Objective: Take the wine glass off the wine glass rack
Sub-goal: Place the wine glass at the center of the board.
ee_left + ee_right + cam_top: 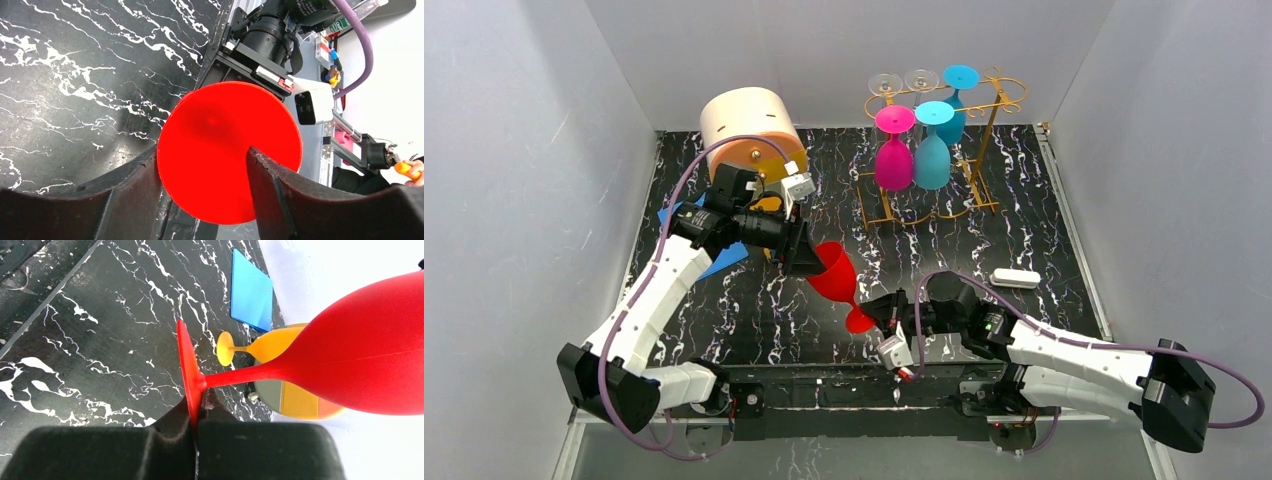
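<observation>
Near the table's [1044, 225] front edge, well off the rack [1008, 92] by the far right corner, steady the wine glass [832, 272]: foot pinched in the closed right tool [196, 411], bowl's rim straddled by the spread left tool [204, 152], contact unclear.

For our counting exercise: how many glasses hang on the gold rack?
5: clear glass and second clear glass rear left, teal glass rear right, pink glass and light blue glass in front. None seem hidden.
</observation>
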Robot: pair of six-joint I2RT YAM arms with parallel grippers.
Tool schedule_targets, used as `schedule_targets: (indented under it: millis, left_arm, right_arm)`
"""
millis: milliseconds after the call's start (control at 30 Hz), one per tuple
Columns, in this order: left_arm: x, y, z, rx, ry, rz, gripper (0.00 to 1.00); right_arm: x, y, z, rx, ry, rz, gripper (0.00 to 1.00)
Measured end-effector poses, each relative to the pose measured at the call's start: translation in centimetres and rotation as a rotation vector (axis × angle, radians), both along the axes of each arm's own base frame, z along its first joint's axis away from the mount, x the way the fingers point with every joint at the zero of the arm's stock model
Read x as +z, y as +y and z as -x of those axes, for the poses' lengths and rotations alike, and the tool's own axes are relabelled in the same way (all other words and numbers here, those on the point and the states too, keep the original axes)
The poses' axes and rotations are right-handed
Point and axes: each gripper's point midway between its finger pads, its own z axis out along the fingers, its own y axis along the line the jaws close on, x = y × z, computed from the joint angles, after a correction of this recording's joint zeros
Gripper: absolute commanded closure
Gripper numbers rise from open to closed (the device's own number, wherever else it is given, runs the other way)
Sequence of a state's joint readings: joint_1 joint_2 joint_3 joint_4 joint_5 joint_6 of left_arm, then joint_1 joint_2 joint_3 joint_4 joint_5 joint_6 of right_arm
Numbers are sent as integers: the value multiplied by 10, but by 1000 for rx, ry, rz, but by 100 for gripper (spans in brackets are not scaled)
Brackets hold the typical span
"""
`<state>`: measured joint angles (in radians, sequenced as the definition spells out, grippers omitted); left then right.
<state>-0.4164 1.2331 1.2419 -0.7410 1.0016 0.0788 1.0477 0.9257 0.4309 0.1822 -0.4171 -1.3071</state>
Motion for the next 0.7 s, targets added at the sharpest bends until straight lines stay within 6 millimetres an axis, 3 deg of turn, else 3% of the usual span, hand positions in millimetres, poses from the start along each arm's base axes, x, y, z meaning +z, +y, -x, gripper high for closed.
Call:
schedule_targets:
  millis: [200, 467, 700]
  left_arm:
    - [13, 3, 5, 1, -58, 25, 71]
    - [10, 7, -4, 43, -77, -7, 98]
    - [5, 11, -12, 84, -95, -45, 100]
  right_arm:
    - [13, 3, 4, 28, -15, -35, 97]
    - [15, 5, 4, 31, -5, -19, 93]
    - [14, 6, 2, 26, 3, -4, 86]
